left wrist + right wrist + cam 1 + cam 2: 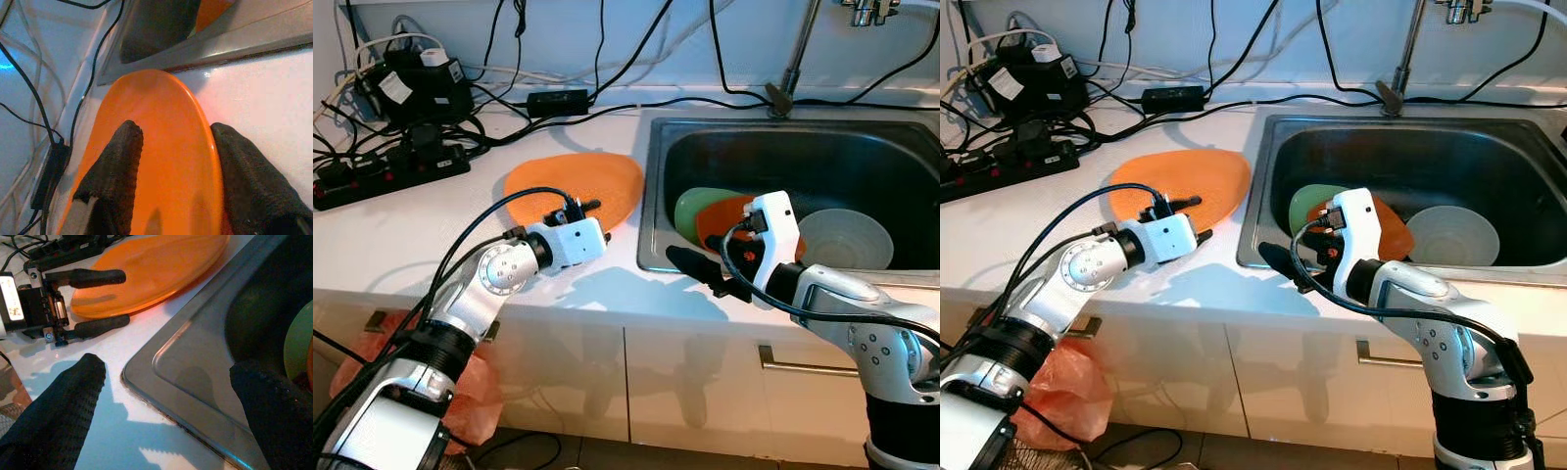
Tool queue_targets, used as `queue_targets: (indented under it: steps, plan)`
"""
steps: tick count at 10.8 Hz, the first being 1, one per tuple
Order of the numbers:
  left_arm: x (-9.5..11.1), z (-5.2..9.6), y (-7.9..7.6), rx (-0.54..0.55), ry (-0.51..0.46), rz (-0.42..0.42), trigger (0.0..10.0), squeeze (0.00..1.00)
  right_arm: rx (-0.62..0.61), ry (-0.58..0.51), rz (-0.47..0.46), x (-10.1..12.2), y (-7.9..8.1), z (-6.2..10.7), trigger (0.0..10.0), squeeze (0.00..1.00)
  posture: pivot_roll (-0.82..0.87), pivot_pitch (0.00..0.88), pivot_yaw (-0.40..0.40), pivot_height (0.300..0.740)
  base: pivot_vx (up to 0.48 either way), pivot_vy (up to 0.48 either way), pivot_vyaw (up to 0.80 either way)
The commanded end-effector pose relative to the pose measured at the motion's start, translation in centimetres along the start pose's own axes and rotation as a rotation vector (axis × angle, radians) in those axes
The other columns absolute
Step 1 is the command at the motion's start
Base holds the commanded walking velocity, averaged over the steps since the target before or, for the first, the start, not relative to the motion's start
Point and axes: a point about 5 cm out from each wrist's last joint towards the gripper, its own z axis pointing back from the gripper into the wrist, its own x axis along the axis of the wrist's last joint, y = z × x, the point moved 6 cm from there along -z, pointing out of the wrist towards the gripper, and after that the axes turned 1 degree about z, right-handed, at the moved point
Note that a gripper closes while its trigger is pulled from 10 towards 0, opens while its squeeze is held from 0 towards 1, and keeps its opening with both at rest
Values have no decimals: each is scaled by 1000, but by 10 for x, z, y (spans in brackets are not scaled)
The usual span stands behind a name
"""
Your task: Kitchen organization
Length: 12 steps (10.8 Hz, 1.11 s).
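On white counter beside sink, flat glossy orange plate, left gripper fingers spread astride its rim, right gripper fingers apart.

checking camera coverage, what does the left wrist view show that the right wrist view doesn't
Left wrist view alone: a close look along the left gripper's fingers, open astride the near edge of the orange plate, plus black cables on the counter behind it.

Right wrist view alone: the left gripper seen from the side, the open right gripper over the sink's corner, and a green dish inside the sink.

Both: the orange plate, the white counter and the sink's steel rim.
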Motion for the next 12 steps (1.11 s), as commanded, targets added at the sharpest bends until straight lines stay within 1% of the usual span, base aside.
queue_targets:
  steps: [1, 7, 10, 12]
  plan:
    - [-32, 7, -39, -138, 125, 36, 0, 0, 3, -15, 2, 4, 2, 3, 10000, 0, 8, 62, 66, 740, 0, 0, 0]
    - [-32, 7, -41, -141, 118, 42, 0, 0, 5, -13, -11, 2, 1, 2, 10000, 0, 10, 51, 65, 740, 0, 0, 0]
    - [-25, 5, -43, -123, 88, 37, 0, 0, 8, -22, -28, 6, -1, 0, 10000, 0, 13, 46, 53, 740, 0, 0, 0]
    - [-24, 5, -35, -85, 81, 18, 0, 0, 7, -33, -42, 9, -4, 0, 10000, 0, 14, 40, 57, 740, 0, 0, 0]
